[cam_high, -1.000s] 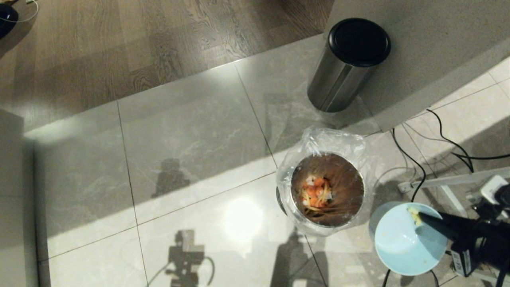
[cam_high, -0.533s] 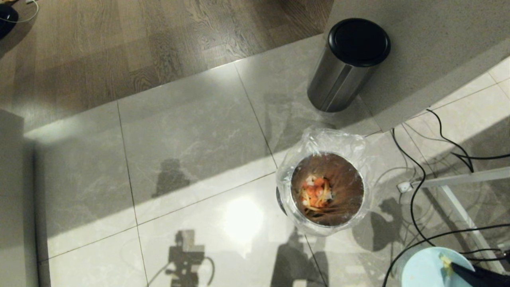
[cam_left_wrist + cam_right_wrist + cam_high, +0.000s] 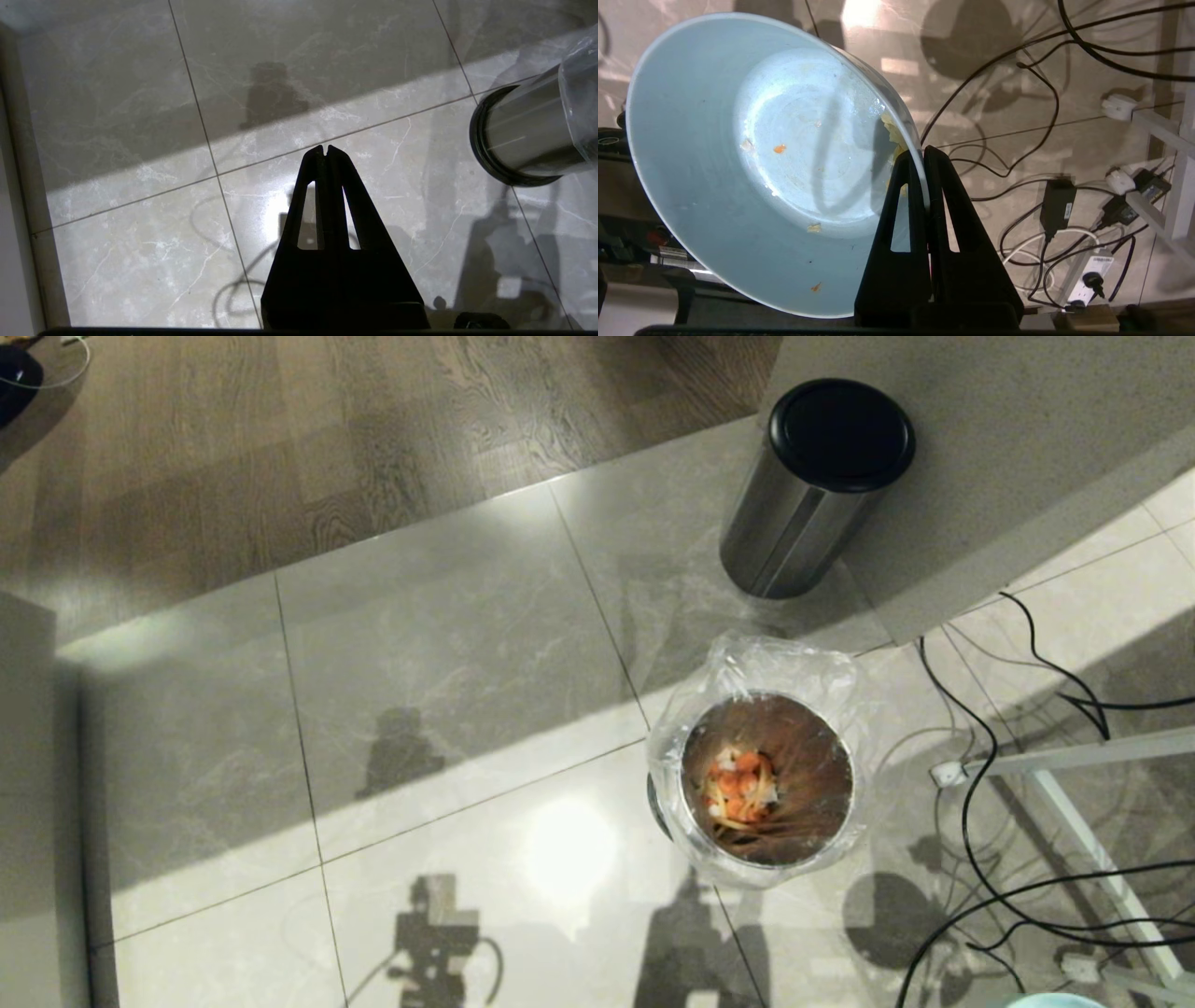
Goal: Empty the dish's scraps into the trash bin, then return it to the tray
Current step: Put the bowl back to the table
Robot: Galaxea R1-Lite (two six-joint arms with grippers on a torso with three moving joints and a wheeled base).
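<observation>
While clamped, right hand (image 3: 923, 156) pinches dish (image 3: 738, 154) rim (tilted).

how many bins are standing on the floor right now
2. The trash bin with the clear liner stands on the tiles, scraps inside; the steel cylinder with a black lid stands farther back by the counter.

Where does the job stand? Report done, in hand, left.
Done: the scraps lie in the bin; the dish holds only a few stuck bits. In hand: the right gripper is shut on the dish's rim, with the dish barely showing at the head view's bottom edge. The left gripper hangs shut over the floor. Left: setting the dish on the tray, which is not in view.
</observation>
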